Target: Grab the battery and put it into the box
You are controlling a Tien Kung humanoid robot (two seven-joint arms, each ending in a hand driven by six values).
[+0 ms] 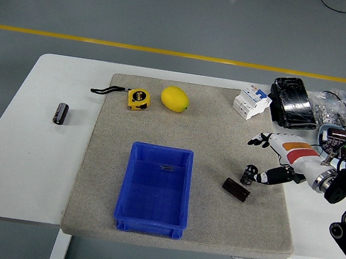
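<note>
A dark cylindrical battery (235,189) stands on its end on the grey mat (224,130), right of the blue box (155,189). The box is open-topped and empty, near the mat's front edge. My right hand (254,159) reaches in from the right, white-backed with black fingers. Its fingers are spread and hold nothing. The lower fingertips (248,175) hover just above and right of the battery; I cannot tell if they touch it. A second dark battery (61,114) lies on the bare white table at the far left.
A yellow tape measure (138,98) and a lemon (175,99) lie at the mat's back. A white circuit breaker (252,102), a black pack (293,102) and bags of small parts (340,108) crowd the back right corner.
</note>
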